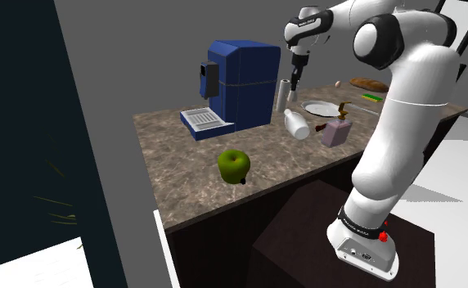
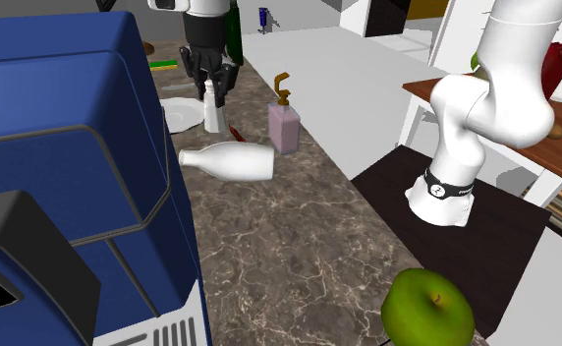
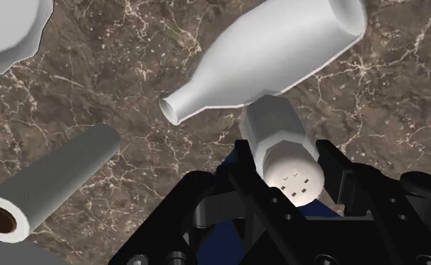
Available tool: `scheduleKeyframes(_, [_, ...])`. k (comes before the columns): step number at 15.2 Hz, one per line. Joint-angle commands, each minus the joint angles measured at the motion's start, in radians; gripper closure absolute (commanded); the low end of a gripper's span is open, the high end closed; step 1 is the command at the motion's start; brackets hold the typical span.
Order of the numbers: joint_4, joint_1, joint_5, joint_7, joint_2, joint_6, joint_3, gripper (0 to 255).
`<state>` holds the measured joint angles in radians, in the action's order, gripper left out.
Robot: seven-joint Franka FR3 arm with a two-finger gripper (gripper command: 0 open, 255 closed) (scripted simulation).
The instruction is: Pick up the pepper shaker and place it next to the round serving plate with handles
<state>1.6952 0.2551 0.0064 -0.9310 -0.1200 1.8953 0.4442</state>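
My gripper [image 3: 285, 172] is shut on the white pepper shaker [image 3: 280, 143], its black fingers clasping the shaker just below the holed top. In the second exterior view the shaker [image 2: 213, 110] stands upright under the gripper [image 2: 213, 81], still short of the round white plate [image 2: 176, 113]. Whether its base touches the counter I cannot tell. In the shoulder view the gripper [image 1: 294, 78] hangs at the far end of the counter, just left of the plate [image 1: 321, 107]. From the wrist, the plate's rim [image 3: 7, 30] lies beyond the gripper, off to one side.
A white bottle [image 2: 228, 160] lies on its side near the shaker. A pink soap dispenser [image 2: 284, 126] stands beside it. An upright paper roll [image 1: 281, 94] and a blue coffee machine [image 1: 239, 82] are close by. A green apple [image 1: 233, 165] sits near the counter's front edge.
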Motion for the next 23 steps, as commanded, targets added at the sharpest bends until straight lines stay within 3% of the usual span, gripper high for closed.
scheduleKeyframes(1, [-0.012, 0.028, 0.013, -0.051, -0.013, 0.001, 0.019, 255])
scheduleKeyframes(11, [-0.226, 0.215, 0.138, -0.312, -0.192, -0.056, 0.090, 255])
scheduleKeyframes(16, [-0.406, 0.343, 0.216, -0.427, -0.324, -0.120, 0.100, 255])
scheduleKeyframes(17, [-0.480, 0.391, 0.243, -0.460, -0.375, -0.148, 0.100, 255])
scheduleKeyframes(23, [-0.384, 0.375, 0.240, -0.464, -0.366, -0.062, 0.097, 255])
